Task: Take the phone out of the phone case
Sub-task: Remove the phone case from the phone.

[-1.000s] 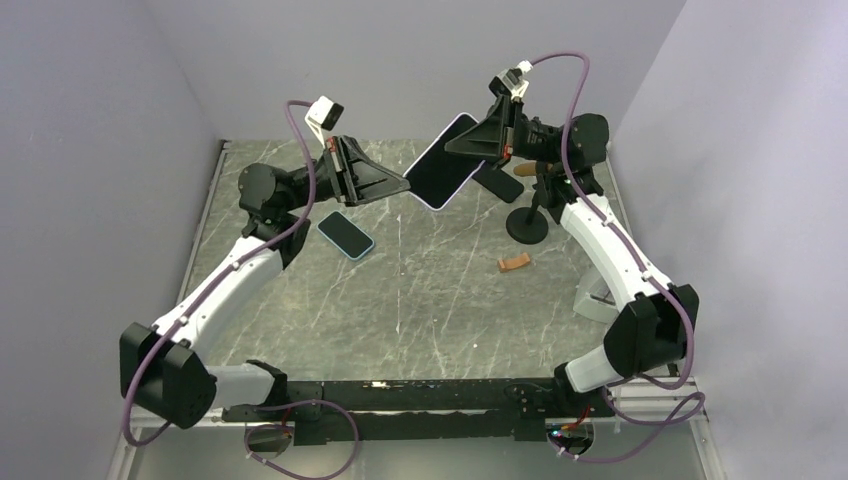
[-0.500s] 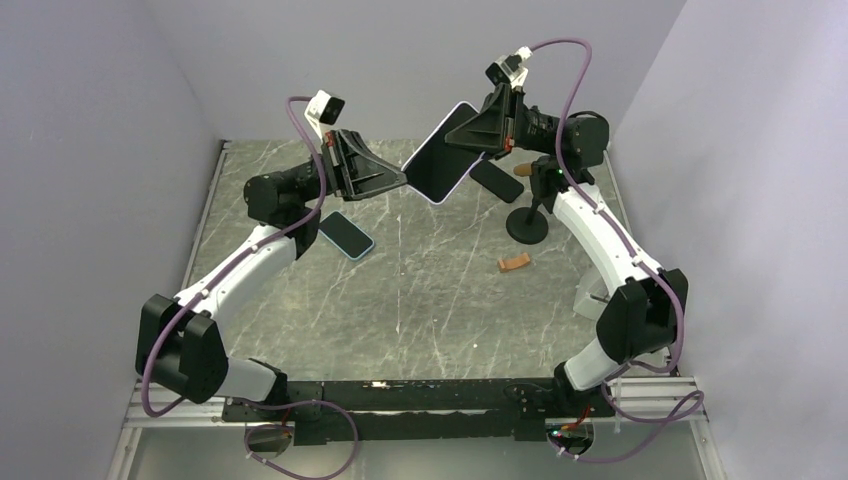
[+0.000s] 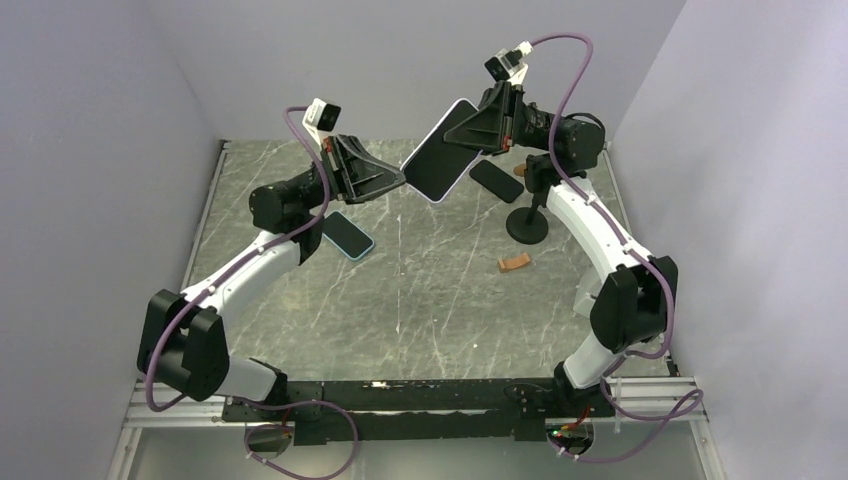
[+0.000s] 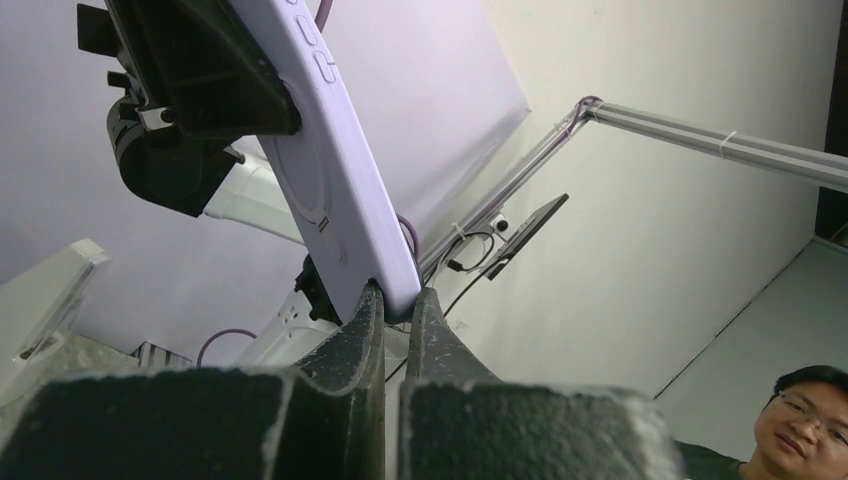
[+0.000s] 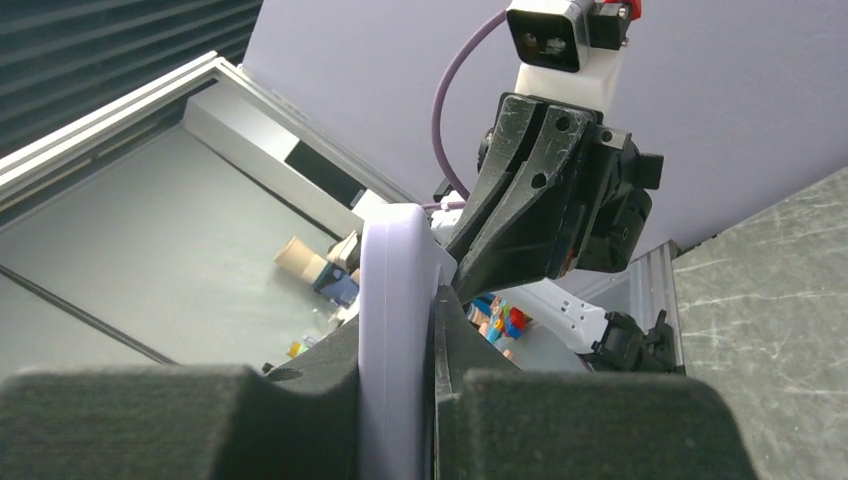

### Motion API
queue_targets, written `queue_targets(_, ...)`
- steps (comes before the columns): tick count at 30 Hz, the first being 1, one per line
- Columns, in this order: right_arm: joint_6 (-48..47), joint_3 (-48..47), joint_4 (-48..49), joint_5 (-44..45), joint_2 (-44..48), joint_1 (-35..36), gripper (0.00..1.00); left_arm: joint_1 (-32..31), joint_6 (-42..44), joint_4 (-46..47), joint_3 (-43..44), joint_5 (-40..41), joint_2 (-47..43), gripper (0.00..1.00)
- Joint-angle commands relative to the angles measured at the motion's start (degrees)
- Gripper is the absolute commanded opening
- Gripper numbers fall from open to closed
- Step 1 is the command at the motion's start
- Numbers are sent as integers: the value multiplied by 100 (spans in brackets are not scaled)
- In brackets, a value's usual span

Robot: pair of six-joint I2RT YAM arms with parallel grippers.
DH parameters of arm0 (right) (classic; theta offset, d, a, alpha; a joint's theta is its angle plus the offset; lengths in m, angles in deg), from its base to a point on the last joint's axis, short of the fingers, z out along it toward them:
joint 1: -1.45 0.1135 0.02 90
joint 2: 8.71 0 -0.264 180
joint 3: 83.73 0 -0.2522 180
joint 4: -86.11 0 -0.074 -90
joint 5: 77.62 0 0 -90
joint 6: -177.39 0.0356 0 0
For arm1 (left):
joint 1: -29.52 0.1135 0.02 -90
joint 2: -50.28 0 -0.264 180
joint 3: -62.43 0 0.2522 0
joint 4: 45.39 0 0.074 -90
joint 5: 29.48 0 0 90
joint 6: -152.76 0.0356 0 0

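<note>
Top view: I see the phone [image 3: 438, 152] held in the air at upper centre of the frame, dark screen toward the camera and lavender trim round its edge. The left jaws hold its lower-left corner and the right jaws its upper-right side. Below on the marble worktop [image 3: 440, 300] a second phone [image 3: 347, 234] lies left of centre. A dark slab [image 3: 497, 181], a black stand [image 3: 527, 222] and a small orange piece [image 3: 514, 263] sit to the right.

Left wrist view: the left jaws are clamped on the bottom corner of the lavender phone case [image 4: 340, 190], which rises toward the upper left of the frame, where the right jaws grip it.

Right wrist view: the right jaws are pressed on both faces of the case, seen edge-on at centre. The left jaws grip its far end, upper right. The phone sits inside the case.
</note>
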Motion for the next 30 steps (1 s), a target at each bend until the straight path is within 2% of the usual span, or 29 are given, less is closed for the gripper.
queue_targets(1,2370,-493,1082,1217,350,416,0,-1,305,-684,-410,103,516,0)
queue_targets(4,2468,-576,1132,1246,300,466,0,-5,568,-1101,-388,44,427,0)
queue_targets(6,2486,-612,1126,1227,278,483,0,8,1140,-2068,-378,22,233,0)
queue_targets(9,2481,-564,1100,1194,322,478,0,22,2381,-4036,-436,434,-276,0)
queue_targets(13,2673,-403,1324,1279,376,476,0,-11,3741,-5283,-175,446,-611,0)
queue_targets(15,2889,-391,1528,1303,363,489,0,-31,4191,-5362,-82,116,-714,0)
queue_targets(17,3180,-564,1782,1216,298,530,0,-49,4397,-4952,-30,-515,-671,0)
queue_targets(20,3172,-683,1798,1022,343,568,0,-30,4958,-5571,274,-1124,-539,0)
queue_targets(24,3228,-686,1783,691,386,733,0,-15,5606,-6411,617,-1372,-289,0)
queue_targets(27,3632,-603,2313,779,298,871,0,2,5320,-5697,480,-1604,-202,0)
queue_targets(30,3405,-380,2071,683,390,938,0,38,5088,-5167,446,-1949,-25,0)
